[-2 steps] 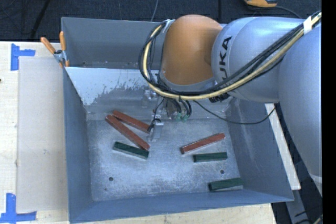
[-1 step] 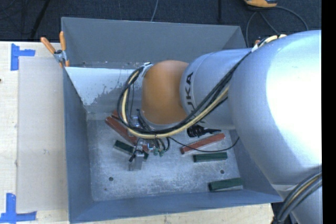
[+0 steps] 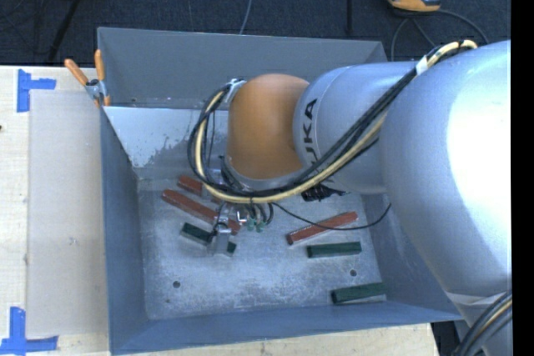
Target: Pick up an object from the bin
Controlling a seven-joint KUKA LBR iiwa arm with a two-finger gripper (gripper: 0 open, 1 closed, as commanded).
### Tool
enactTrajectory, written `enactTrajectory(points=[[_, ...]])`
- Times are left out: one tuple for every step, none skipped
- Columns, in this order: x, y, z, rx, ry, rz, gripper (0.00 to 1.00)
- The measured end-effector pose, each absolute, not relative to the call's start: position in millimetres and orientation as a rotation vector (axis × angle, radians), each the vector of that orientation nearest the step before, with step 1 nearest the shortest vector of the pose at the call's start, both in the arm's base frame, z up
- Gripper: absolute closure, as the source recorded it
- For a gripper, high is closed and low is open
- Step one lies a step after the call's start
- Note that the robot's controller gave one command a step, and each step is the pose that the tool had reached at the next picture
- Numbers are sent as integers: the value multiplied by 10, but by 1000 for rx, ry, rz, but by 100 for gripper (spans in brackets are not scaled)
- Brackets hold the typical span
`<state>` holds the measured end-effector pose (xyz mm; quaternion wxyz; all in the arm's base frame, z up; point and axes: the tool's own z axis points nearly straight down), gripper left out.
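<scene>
Camera view: gripper (image 3: 223,236) just beside dark green bar (image 3: 197,233).

Arm (image 3: 442,179): one, silver-grey, large-bodied; enters from the right and near side, extends leftward, and turns down at the wrist.
Wrist cover (image 3: 260,125): orange, domed, at the centre of the scene, its rounded top facing up.
Cables (image 3: 334,167): black and pale yellow bundle. It runs along the arm from the far right, loops round the left of the cover and passes back beneath it.
Gripper (image 3: 224,231): small, dark and metallic; projects below the cover, pointed downward, left of centre.
</scene>
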<state>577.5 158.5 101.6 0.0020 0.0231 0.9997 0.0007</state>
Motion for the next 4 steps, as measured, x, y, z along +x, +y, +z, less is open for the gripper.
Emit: enactTrajectory(points=[[5797, 1571, 1025, 84, 3140, 1, 0], [5733, 1528, 703, 261, 3128, 2, 0], [5738, 1528, 706, 262, 3130, 2, 0], [5735, 1524, 700, 264, 3131, 1, 100]])
